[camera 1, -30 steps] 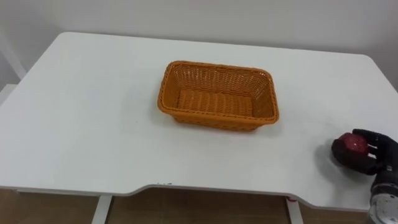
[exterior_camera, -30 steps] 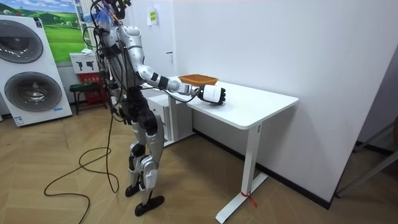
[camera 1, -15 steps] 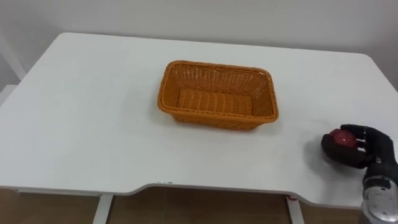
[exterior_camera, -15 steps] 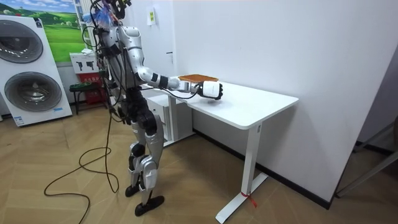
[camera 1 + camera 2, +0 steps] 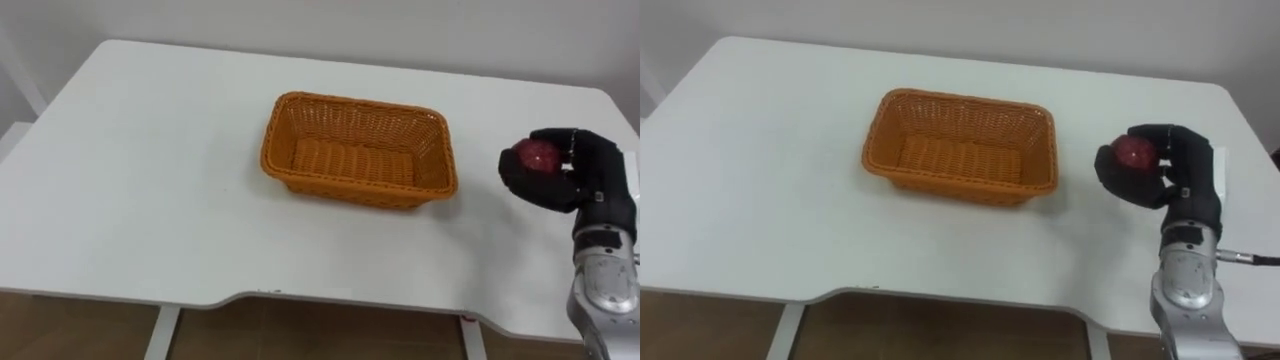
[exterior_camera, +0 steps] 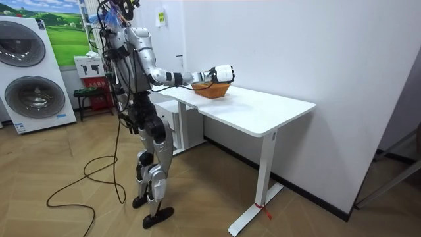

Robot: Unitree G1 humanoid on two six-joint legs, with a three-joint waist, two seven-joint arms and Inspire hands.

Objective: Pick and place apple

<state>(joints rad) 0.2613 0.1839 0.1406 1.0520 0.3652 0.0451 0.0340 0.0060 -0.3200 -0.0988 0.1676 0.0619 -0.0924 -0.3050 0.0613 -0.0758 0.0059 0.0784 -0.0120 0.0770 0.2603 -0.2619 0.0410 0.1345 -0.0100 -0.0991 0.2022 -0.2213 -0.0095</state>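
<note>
Right of orange woven wicker basket (image 5: 350, 186), above white worktop (image 5: 150, 190): my right hand (image 5: 588, 175), fingers (image 5: 540, 192) curled round small red apple (image 5: 537, 155). Held clear of surface, I judge, so carry can pass over basket rim.

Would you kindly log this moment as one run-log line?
right hand: shut on red apple | held above white table | wicker basket: empty

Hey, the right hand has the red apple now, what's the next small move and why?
Probably carry the right hand leftward until it is over the orange woven basket. Its fingers are curled round the round red apple, held above the white table to the right of the basket, which sits empty and open-topped.
</note>
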